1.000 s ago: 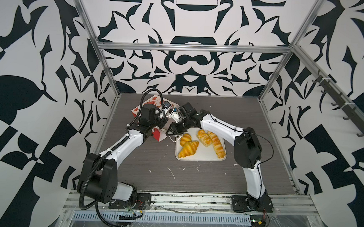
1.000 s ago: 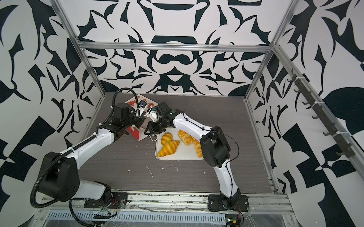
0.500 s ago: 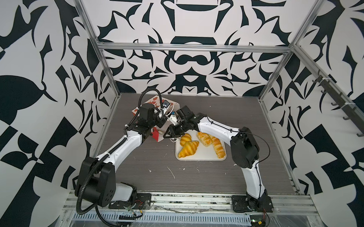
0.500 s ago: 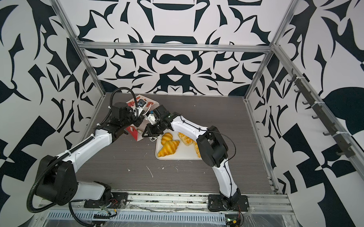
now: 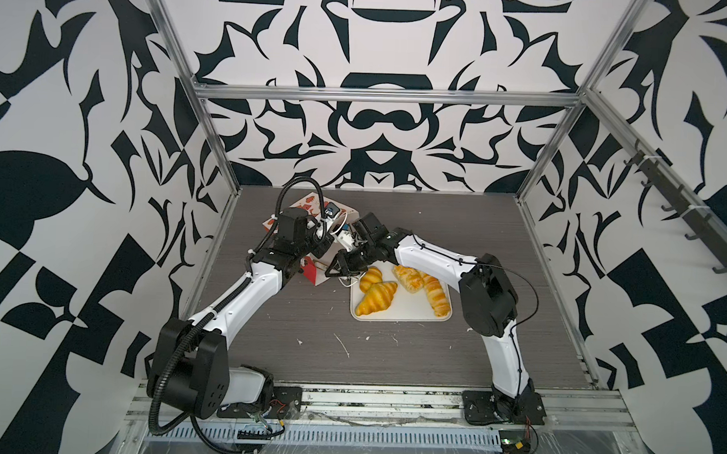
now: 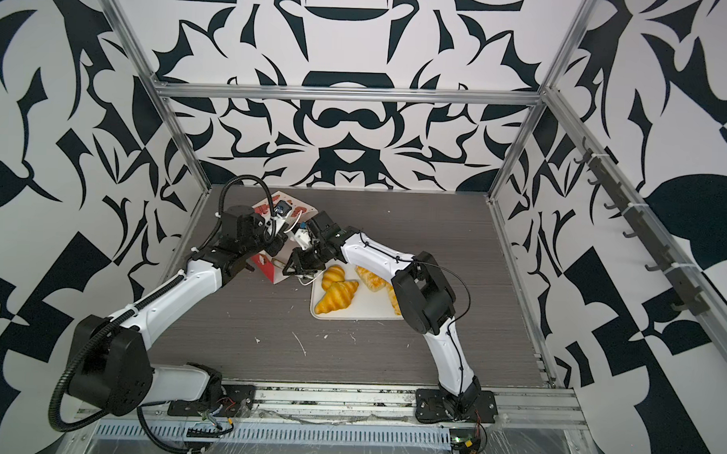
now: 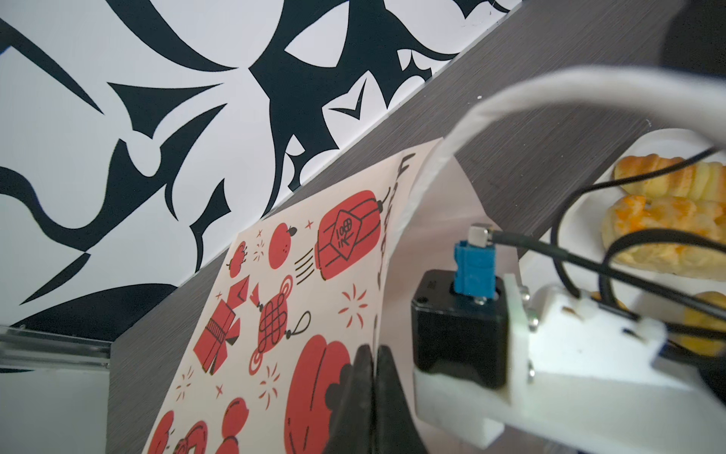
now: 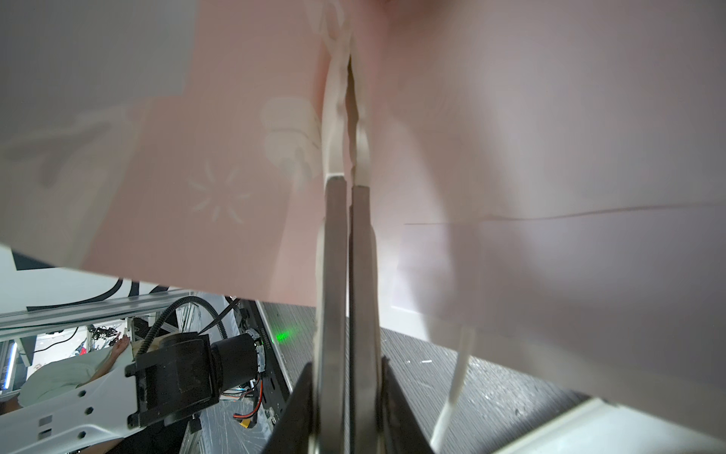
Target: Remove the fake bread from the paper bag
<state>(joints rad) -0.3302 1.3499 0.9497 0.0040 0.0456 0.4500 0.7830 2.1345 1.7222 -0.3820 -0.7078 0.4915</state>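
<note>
Left end effector (image 7: 372, 353) pinches smooth printed paper bag (image 7: 334, 243); right end effector (image 8: 349, 118) reaches inside, its hold unclear.

Likely a robotics lab: aluminium frame (image 5: 383, 96), patterned walls (image 5: 385, 41).

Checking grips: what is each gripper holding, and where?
Left fingers pinch the paper bag at its wall's edge. Right fingers are against the bag's inside; whether they hold anything cannot be told.

Nothing can be read for certain. On the paper bag (image 7: 243, 353), the red lantern print (image 7: 347, 234) carries a diamond sign with a stylised mark, too unclear to make out. The dark lettering (image 7: 389, 214) along the bag's folded edge is likewise unreadable.
</note>
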